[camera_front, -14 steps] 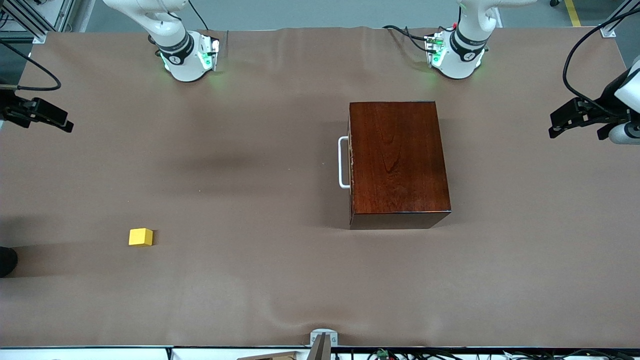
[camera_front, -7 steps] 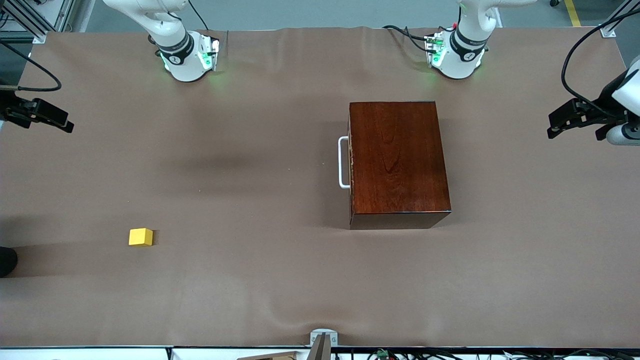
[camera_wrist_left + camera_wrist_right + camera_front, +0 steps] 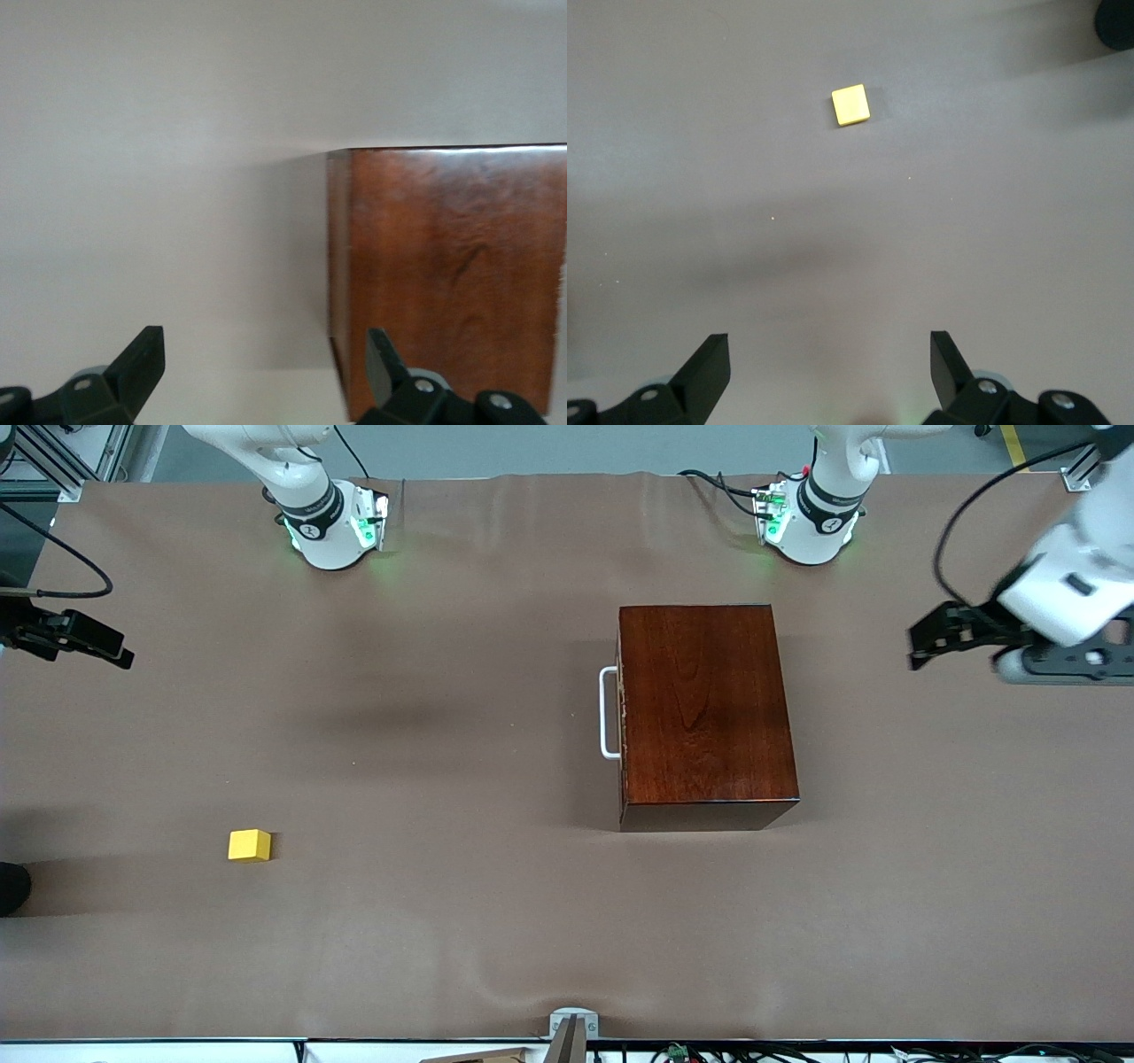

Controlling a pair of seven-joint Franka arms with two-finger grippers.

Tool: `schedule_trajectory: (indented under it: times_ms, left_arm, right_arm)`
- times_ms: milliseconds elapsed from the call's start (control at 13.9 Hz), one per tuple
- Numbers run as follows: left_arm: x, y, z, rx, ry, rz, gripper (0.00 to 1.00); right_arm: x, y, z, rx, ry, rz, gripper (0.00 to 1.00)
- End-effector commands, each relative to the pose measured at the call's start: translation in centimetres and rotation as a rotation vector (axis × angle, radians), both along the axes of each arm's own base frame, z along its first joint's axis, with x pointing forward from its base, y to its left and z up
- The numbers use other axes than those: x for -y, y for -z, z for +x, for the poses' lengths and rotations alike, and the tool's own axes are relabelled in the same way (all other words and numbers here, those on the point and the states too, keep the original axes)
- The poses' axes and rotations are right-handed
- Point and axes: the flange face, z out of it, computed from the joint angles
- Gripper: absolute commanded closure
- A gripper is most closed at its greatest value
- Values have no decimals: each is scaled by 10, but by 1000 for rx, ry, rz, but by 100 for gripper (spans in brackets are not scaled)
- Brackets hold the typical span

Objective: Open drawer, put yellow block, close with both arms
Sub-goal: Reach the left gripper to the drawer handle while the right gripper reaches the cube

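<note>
The dark mahogany box [image 3: 704, 713] stands toward the left arm's end of the table. Its drawer is shut, and the white handle [image 3: 609, 713] faces the right arm's end. The yellow block [image 3: 249, 845] lies on the brown cloth toward the right arm's end, nearer to the front camera than the box. My left gripper [image 3: 918, 646] hangs open and empty over the cloth beside the box's back; the left wrist view shows the gripper [image 3: 264, 359] and the box top [image 3: 452, 274]. My right gripper [image 3: 120, 654] hangs open and empty over the table's right-arm end. Its wrist view shows the gripper [image 3: 830, 359] and the block [image 3: 850, 104].
A black rounded object [image 3: 11, 886] sits at the table's edge near the block and shows in the right wrist view [image 3: 1116, 22]. A small grey mount [image 3: 571, 1027] stands at the table's front edge. The brown cloth [image 3: 425, 717] spreads wide between block and box.
My left arm has swung in from the table's end toward the box, and its gripper is closer to the box's back. The right gripper has barely shifted. Box and block have not moved.
</note>
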Motion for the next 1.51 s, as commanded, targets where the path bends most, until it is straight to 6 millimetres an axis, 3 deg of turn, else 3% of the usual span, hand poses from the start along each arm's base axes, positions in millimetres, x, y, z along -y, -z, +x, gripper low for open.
schedule_trajectory:
  times_ms: [0,502,790,1005,1149,1436]
  left_arm:
    - [53,15,1,0,-90,-24,0]
    - [235,85,-7,22,-279,-37,0]
    - [329,125,-21,76,-362,-25,0]
    - [368,152,-36,76,-398,-61,0]
    - [387,171,-47,59,-361,-57,0]
    - [399,203,-54,26,-217,-26,0]
  right_arm:
    - [-1,0,10,19,0,-7,0]
    - [-4,19,22,-2,-11,3,0]
    - [2,61,40,-74,-6,10,0]
    - [10,85,64,-8,10,10,0]
    - [31,117,77,-26,40,14,0]
    - [37,166,113,64,-149,-6,0]
